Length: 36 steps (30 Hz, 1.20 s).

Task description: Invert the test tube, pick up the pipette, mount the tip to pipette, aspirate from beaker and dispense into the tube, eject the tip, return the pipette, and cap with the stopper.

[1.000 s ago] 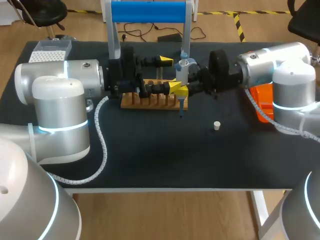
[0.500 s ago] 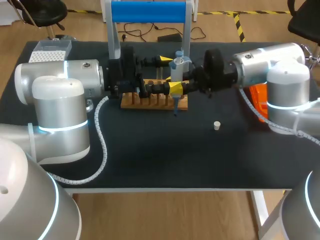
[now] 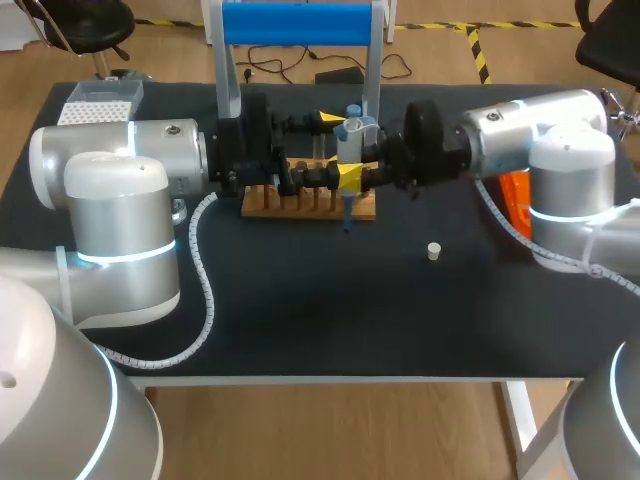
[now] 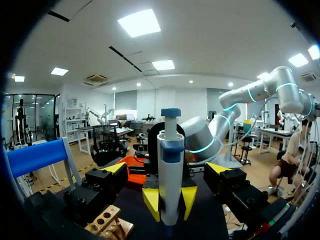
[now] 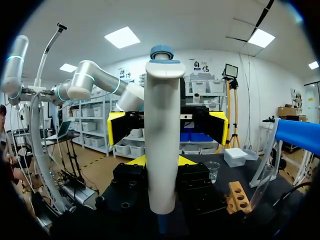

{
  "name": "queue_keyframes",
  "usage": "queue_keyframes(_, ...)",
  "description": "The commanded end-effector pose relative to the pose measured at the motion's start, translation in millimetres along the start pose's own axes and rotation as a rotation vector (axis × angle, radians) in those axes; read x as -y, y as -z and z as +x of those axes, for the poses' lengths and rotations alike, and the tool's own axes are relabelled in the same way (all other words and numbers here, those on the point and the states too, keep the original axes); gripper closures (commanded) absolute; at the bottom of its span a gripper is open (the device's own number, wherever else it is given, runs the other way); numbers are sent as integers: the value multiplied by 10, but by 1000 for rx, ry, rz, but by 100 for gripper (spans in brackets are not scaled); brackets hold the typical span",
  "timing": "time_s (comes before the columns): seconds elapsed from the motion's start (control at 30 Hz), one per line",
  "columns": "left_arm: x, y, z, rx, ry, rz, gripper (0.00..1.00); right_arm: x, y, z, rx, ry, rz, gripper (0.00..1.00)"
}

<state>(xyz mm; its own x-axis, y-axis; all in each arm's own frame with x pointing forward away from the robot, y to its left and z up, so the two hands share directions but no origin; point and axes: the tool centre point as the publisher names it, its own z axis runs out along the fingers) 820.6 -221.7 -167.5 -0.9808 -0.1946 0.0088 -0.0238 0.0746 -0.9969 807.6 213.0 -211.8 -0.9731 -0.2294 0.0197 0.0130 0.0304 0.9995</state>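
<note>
My right gripper [image 3: 356, 168] [image 5: 162, 160] is shut on a white pipette [image 3: 350, 130] [image 5: 161, 130] with a blue plunger, held upright. Its thin tip [image 3: 347, 222] hangs over the right end of the wooden tube rack [image 3: 300, 205] [image 5: 238, 197]. The pipette [image 4: 169, 165] stands between the wide-open fingers of my left gripper [image 3: 338, 148] [image 4: 166, 169], which do not touch it. A clear test tube [image 5: 261, 184] leans in the rack. In the right wrist view a glass beaker [image 5: 212, 170] stands past my left gripper. The small white stopper [image 3: 433, 251] lies on the black table, right of the rack.
A white tip box [image 3: 100, 100] sits at the back left corner. A frame with a blue bar [image 3: 297, 22] [image 4: 35, 157] stands at the back, behind the rack. An orange holder [image 3: 520, 205] lies under my right arm.
My right arm has carried the pipette a little to the left, in between my left gripper's open fingers. The left arm has stayed still.
</note>
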Motion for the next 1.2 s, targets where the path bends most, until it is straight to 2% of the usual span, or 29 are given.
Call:
queue_keyframes(0.03,-10,-15,13,7,-2,5,0,2,-18,-8,3,1,-2,100)
queue_keyframes(0.1,-10,-15,13,7,-2,5,1,-1,-22,-13,2,2,-2,100)
queue_keyframes(0.13,-10,-15,13,7,-2,5,55,-3,-23,-17,2,1,-3,100)
queue_keyframes(0.17,-10,-15,13,7,-2,5,100,-6,-23,-22,2,1,-5,100)
queue_keyframes(0.77,-10,-15,13,7,-2,5,100,-14,-28,-25,-2,3,-5,100)
queue_keyframes(0.8,-10,-15,13,7,-2,5,100,-12,-25,-25,-1,2,-4,72)
queue_keyframes(0.83,-10,-15,13,7,-2,5,100,-10,-21,-26,0,1,-4,51)
queue_keyframes(0.87,-10,-15,13,7,-2,5,100,-8,-15,-29,1,0,-4,0)
queue_keyframes(1.2,-10,-15,13,7,-2,5,100,-15,108,-39,-10,-29,-13,0)
